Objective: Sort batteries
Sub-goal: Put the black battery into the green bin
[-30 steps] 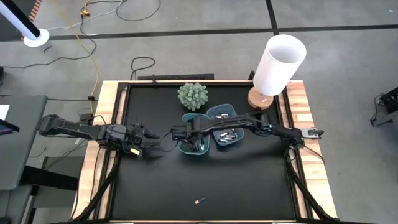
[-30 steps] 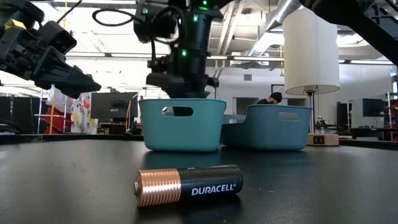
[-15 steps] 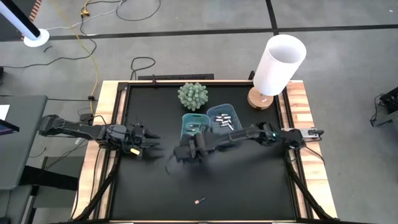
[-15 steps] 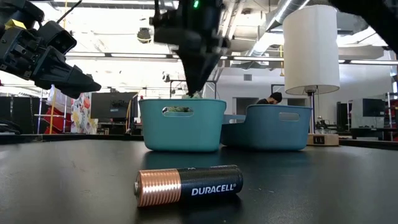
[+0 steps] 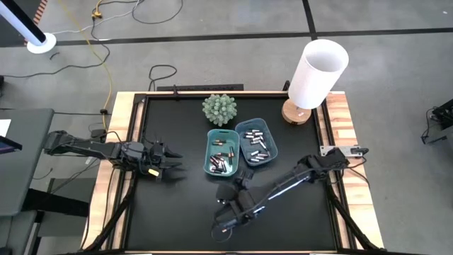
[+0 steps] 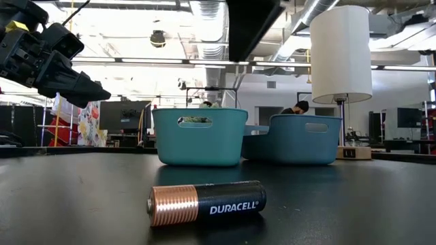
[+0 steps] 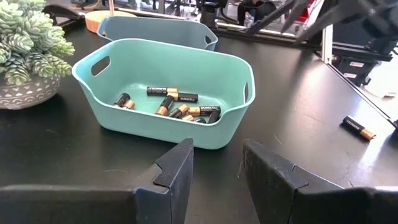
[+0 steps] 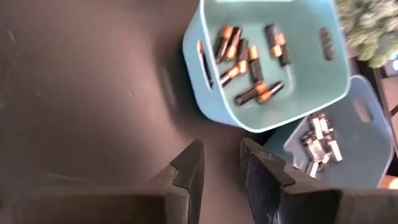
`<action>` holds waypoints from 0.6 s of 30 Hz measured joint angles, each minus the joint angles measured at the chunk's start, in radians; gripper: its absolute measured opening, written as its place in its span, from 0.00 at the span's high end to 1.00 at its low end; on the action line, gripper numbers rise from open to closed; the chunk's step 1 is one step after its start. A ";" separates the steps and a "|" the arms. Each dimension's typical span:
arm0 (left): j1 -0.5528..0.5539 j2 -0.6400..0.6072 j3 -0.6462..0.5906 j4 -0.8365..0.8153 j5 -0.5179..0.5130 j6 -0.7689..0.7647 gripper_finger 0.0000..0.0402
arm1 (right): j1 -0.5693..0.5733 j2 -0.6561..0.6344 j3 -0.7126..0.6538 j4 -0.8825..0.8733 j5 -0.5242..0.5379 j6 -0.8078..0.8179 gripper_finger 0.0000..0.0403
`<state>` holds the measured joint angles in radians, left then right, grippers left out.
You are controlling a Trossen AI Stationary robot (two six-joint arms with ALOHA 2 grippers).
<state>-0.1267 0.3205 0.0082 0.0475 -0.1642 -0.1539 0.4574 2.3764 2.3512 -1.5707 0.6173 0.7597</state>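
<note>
Up close, black battery (image 6: 207,203), copper end, lying sideways

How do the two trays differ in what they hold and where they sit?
The left tray holds dark batteries with copper ends; the right tray holds silvery batteries. The left tray sits nearer the plant, the right tray nearer the lamp. They are teal and greyish blue, with cut-out handles, and touch side by side.

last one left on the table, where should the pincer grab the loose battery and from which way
Grip the loose battery across the middle of its black body, coming straight down. It lies flat on its side on the bare table, copper end toward the left arm's side, so its rounded flanks are free and nothing crowds it. The right pincer is nearest; turning its fingers square to the battery's length looks best.
</note>
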 joint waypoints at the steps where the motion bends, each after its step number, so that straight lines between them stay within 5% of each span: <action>1: 0.000 0.000 0.000 0.000 0.000 0.000 0.66 | 0.011 -0.005 0.000 0.000 0.017 0.008 0.71; 8: 0.000 0.000 0.000 0.000 0.000 0.000 0.66 | 0.055 -0.018 -0.043 -0.001 0.115 0.109 0.71; 18: 0.000 0.000 0.000 0.000 0.000 0.000 0.66 | 0.158 -0.044 -0.321 0.010 0.122 0.497 0.71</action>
<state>-0.1268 0.3202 0.0082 0.0478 -0.1642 -0.1539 0.6155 2.3323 2.0304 -1.5611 0.7394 1.2567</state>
